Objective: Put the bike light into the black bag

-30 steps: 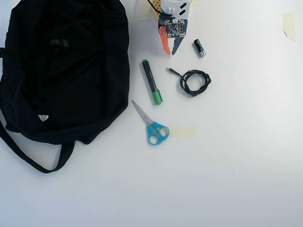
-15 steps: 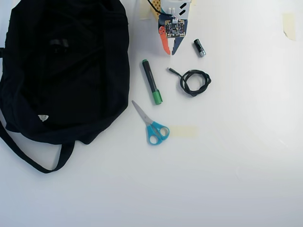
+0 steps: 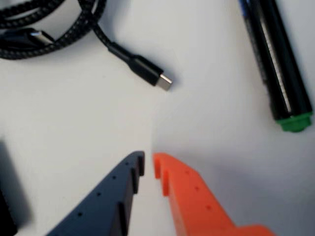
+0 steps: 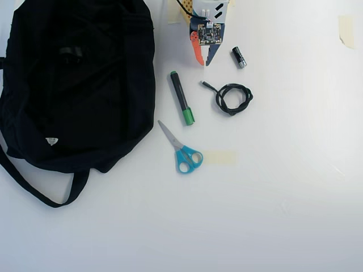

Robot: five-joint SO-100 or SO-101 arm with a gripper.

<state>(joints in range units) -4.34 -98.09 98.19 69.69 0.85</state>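
The black bag (image 4: 108,96) fills the upper left of the overhead view, its straps trailing toward the lower left. A small black blocky shape, the bike light (image 4: 70,54), lies on the bag's dark fabric near its top. My gripper (image 4: 204,62) is at the top centre, well to the right of the bag and over bare table. In the wrist view the gripper (image 3: 148,164) has its blue and orange fingers nearly touching, with nothing between them. The bag and the light do not show in the wrist view.
A green-capped marker (image 4: 182,98) lies just below the gripper, with a coiled black cable (image 4: 232,97) to its right and a small black-and-silver cylinder (image 4: 239,57) beside the gripper. Blue-handled scissors (image 4: 181,150) and a tape strip (image 4: 220,157) lie further down. The cable plug (image 3: 147,71) and marker (image 3: 283,69) show close up.
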